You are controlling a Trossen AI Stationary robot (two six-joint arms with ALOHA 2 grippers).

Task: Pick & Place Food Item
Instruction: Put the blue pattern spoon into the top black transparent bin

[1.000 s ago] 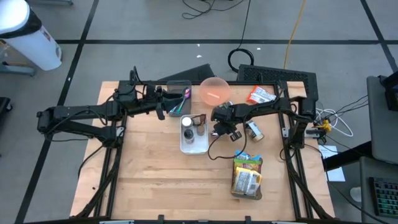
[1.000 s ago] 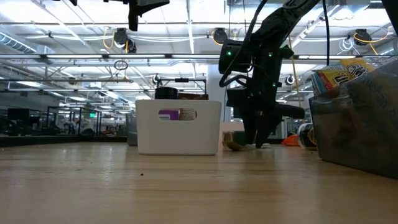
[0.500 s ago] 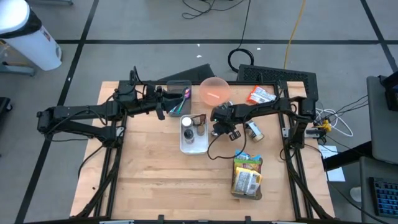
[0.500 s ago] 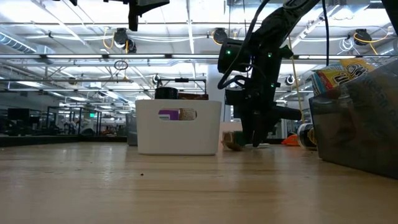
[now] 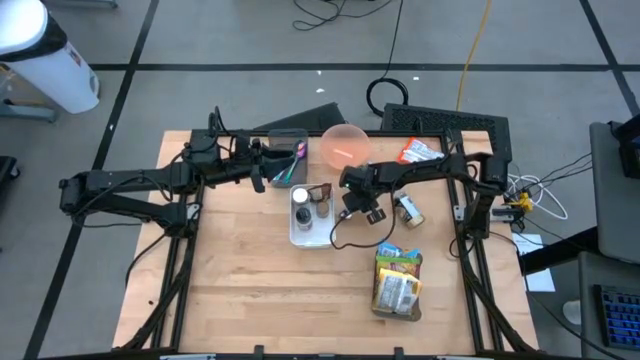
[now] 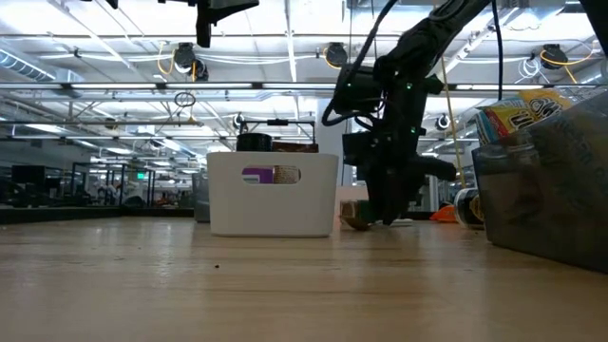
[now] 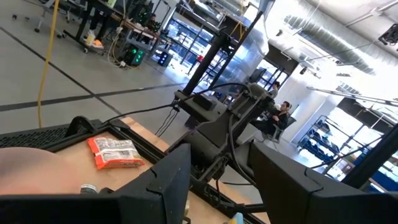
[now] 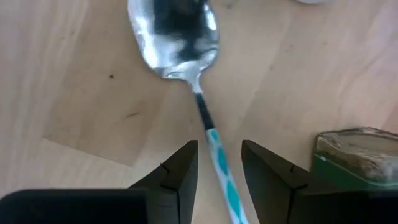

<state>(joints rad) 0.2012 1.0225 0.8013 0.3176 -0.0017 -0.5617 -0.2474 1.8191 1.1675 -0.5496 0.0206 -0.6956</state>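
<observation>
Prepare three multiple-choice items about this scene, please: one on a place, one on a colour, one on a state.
1. Where does the white bin stand on the table?
A. near the middle
B. at the front right corner
C. off the table, on the floor

2. What colour is the bowl at the back of the table?
A. dark blue
B. pink
C. black

3. How does the spoon lie in relation to the right gripper?
A. it stands upright in a cup
B. it is lifted high above the table
C. its striped handle runs between the fingers, its bowl flat on the wood

Answers:
1 A, the high view shows the bin between the two arms.
2 B, the high view shows a translucent pink bowl.
3 C, the right wrist view shows the handle between the fingers and the spoon on the wood.
</observation>
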